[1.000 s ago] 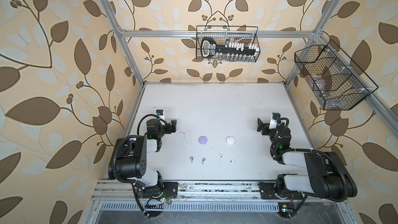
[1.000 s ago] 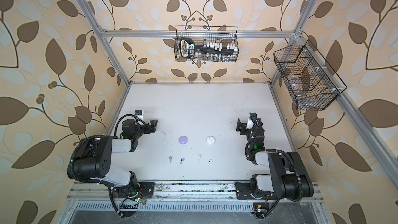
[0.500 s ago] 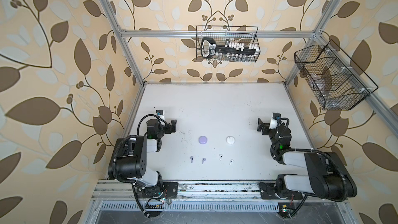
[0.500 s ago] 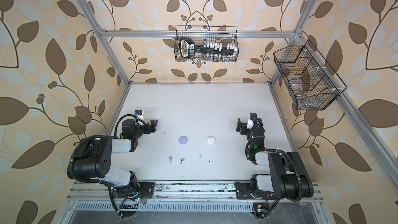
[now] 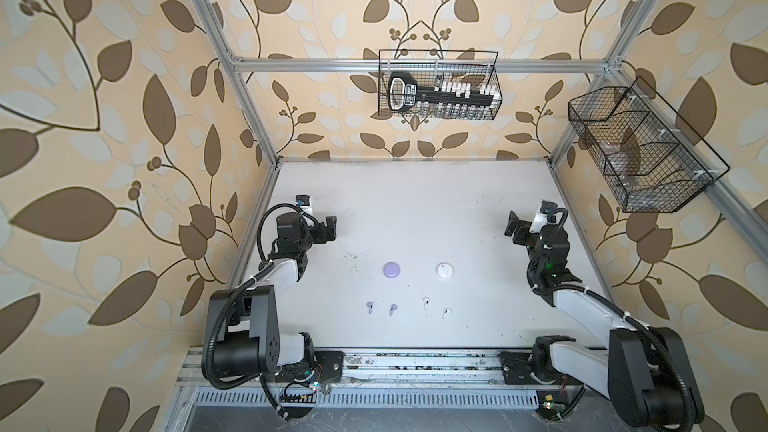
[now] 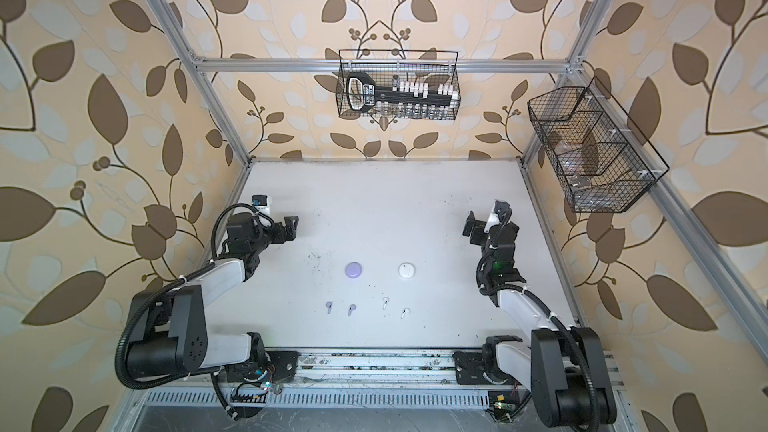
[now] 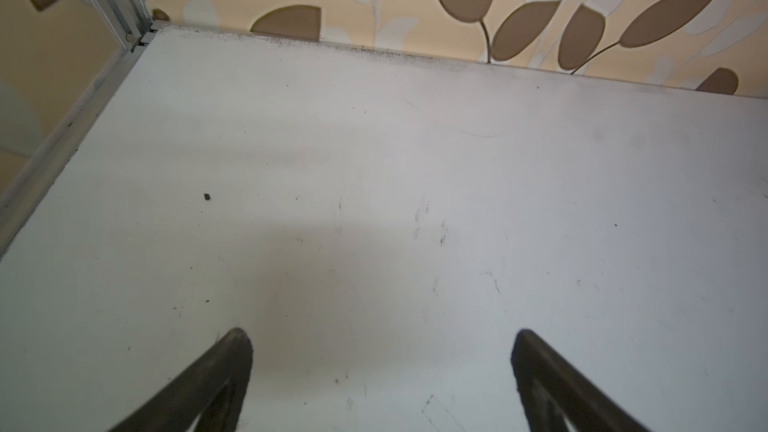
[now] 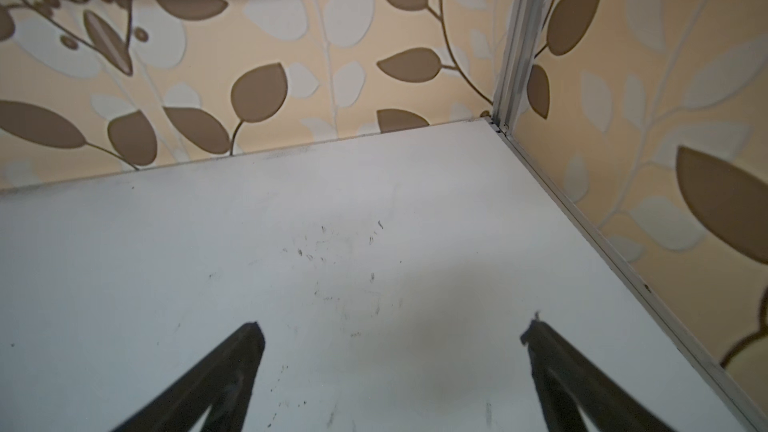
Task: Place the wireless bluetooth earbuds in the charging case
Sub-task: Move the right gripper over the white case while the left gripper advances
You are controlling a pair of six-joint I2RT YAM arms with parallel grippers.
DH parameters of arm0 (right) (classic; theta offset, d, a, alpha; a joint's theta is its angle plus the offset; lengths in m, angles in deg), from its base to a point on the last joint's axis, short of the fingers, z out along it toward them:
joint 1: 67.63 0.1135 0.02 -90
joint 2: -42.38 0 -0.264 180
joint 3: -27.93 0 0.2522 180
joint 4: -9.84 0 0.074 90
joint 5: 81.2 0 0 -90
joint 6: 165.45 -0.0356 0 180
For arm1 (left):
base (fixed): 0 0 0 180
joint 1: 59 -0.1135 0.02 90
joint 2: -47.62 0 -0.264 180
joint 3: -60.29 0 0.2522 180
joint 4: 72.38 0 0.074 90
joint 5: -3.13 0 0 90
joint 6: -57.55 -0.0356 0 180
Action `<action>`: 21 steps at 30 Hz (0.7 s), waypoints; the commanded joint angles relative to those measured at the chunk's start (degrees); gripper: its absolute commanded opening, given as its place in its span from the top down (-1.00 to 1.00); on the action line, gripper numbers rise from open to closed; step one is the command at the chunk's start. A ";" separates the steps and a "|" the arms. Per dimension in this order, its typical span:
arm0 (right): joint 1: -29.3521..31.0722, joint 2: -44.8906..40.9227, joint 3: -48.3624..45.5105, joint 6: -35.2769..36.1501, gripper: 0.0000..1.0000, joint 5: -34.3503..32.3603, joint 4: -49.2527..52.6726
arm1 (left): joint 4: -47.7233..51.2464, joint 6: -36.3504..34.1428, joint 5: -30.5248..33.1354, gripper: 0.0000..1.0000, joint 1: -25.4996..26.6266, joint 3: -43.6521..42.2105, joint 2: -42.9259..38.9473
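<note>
Four earbuds [image 5: 392, 309] lying lower centre, below lavender case [image 5: 392, 270] & white case [image 5: 444, 270]. Left gripper [image 5: 329, 228], right gripper [image 5: 514, 225] hanging open, empty. Buds prob. light, slick, tiny; pinching stems looking safest.

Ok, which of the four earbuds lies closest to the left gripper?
The outermost lavender earbud, at the left end of the row. The other lavender earbud and the white earbuds sit further right, away from the open left gripper.
</note>
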 commanded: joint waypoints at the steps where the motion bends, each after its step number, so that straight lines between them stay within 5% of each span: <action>1: 0.86 -1.45 5.75 -9.27 -1.00 -8.19 18.61 | 14.10 1.45 0.65 -0.98 0.97 6.31 -2.55; 8: 9.25 -4.47 17.76 -25.71 -1.00 -24.04 44.33 | 34.98 -0.34 -3.69 -0.98 3.52 19.89 -1.03; 21: 36.91 -5.01 21.43 -29.51 -1.00 -25.43 52.63 | 41.80 -9.06 -6.70 -0.98 16.49 24.37 -6.26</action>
